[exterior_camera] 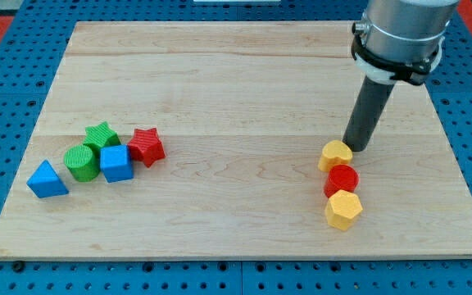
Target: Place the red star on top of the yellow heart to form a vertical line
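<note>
The red star lies at the view's left, touching the blue cube. The yellow heart lies at the view's right, at the top of a short column of blocks. My tip rests on the board just to the upper right of the yellow heart, touching or nearly touching it. The red star is far to the left of my tip.
A green star, a green cylinder and a blue triangle cluster with the blue cube at the left. A red cylinder and a yellow hexagon sit directly below the yellow heart. The wooden board lies on a blue pegboard.
</note>
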